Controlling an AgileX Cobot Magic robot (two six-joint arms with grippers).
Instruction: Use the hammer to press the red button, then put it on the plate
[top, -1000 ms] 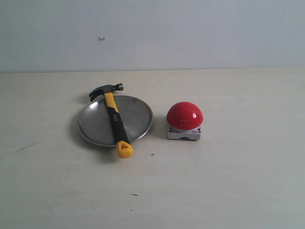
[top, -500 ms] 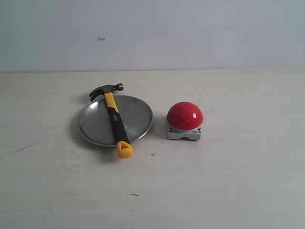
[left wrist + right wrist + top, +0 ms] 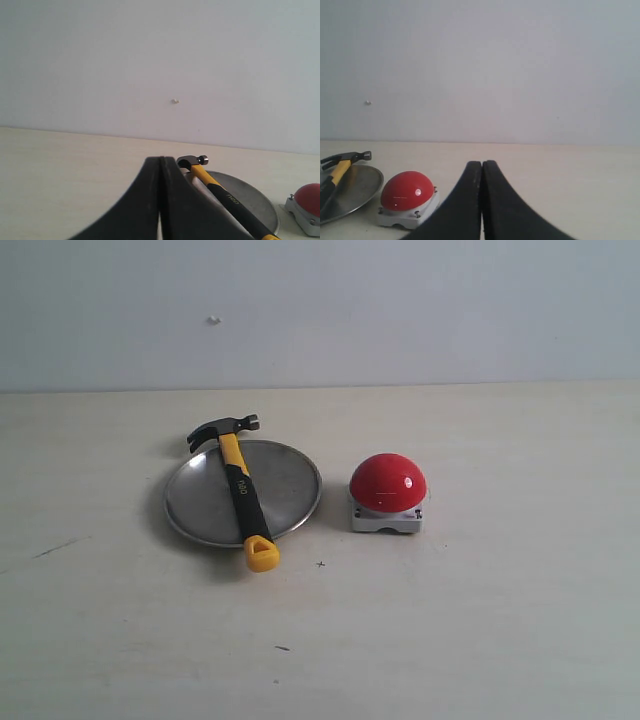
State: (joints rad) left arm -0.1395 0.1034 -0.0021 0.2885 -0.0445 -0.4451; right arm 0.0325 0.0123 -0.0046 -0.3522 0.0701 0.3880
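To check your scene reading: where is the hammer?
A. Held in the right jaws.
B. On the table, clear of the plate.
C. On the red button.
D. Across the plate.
D: the hammer lies across the plate, its head past the far rim and its yellow end past the near rim.

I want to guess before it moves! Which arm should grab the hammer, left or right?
Probably left. The hammer lies across the plate on the exterior view's left, the left arm's side, and looks close to the shut left gripper. The red button stands between it and the right gripper.
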